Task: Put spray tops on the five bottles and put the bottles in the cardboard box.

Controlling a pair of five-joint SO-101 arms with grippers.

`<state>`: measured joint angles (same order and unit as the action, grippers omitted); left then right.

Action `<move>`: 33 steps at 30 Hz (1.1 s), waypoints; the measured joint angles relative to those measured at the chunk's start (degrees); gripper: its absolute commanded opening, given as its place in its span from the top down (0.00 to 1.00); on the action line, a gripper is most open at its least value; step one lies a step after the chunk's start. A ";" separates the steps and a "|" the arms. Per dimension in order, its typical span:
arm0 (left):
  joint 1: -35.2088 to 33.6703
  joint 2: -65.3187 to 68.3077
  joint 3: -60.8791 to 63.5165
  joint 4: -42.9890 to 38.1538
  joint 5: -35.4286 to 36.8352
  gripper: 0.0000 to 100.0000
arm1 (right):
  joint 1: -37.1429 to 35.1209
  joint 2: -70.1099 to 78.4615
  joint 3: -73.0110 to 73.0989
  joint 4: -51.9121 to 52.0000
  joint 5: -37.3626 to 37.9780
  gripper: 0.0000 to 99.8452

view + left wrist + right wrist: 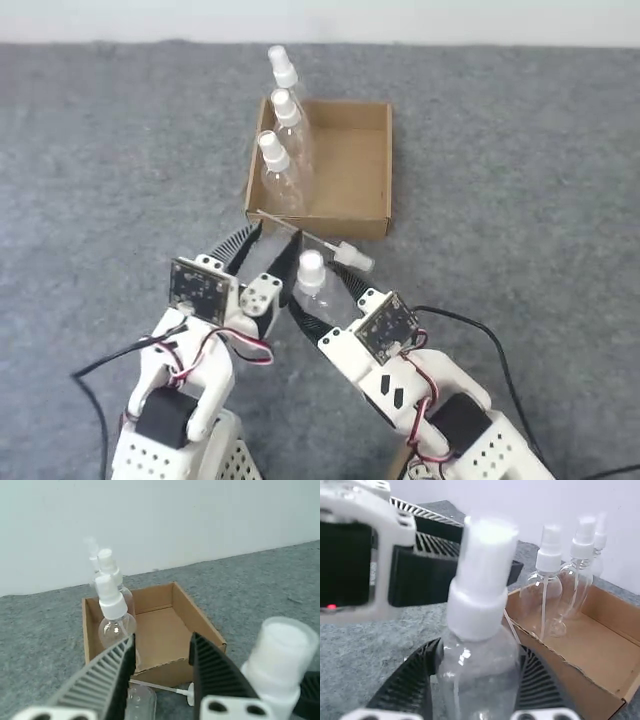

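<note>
My right gripper (479,652) is clamped on the rounded, clear plastic body of a held bottle (480,685), with ribbed black pads on either side. Its white spray top (482,575) stands upright, blurred by how close it is to the lens. My left gripper (162,645) hangs just beside it with jaws apart. Low in that gap sits an uncapped bottle (140,700), cut off by the frame edge, and I cannot tell whether a pad touches it.

Just past it, on the grey felt-like table cover (520,150), lies a loose spray top (352,257), its thin dip tube running along the front wall of the cardboard box (350,215). A front boxed bottle (277,170) and a middle boxed bottle (290,125) stand along the box's left wall. A rear bottle (283,68) rises at the back rim; I cannot tell whether it is inside or behind. Plain brown floor shows across the box's right half.
</note>
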<state>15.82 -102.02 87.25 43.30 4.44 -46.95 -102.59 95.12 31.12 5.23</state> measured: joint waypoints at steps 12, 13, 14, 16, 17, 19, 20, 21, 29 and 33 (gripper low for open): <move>1.85 0.35 0.09 1.49 -0.88 0.83 | 0.00 0.00 0.00 0.00 0.00 0.99; 1.85 0.62 0.09 1.49 -0.97 0.83 | 0.00 0.00 0.00 0.00 0.00 0.99; 1.85 0.53 0.09 1.49 -0.88 0.83 | 0.00 0.00 0.00 0.00 0.00 0.99; 2.73 0.35 0.09 1.49 -1.23 0.83 | 0.00 0.00 0.00 0.00 0.00 0.99; 3.16 0.18 0.09 1.58 -1.58 0.83 | 0.00 0.00 0.00 0.00 0.00 0.99; 4.04 0.00 0.00 2.02 -2.99 0.83 | 0.18 0.00 0.00 0.00 0.00 0.99; 4.22 0.00 0.00 2.02 -3.52 0.83 | 0.26 0.00 0.00 0.00 0.00 0.99; 4.22 0.00 0.00 2.20 -3.52 0.83 | 0.35 0.00 0.00 0.00 0.00 0.99; 4.04 0.00 0.09 3.08 -4.04 0.83 | 0.35 0.00 0.00 1.67 0.00 0.99; 1.49 0.35 -1.14 5.89 -2.11 0.83 | 1.76 0.00 0.00 1.67 0.00 0.99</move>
<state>17.32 -101.67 86.11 49.19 2.33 -45.19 -102.59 95.12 32.79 5.23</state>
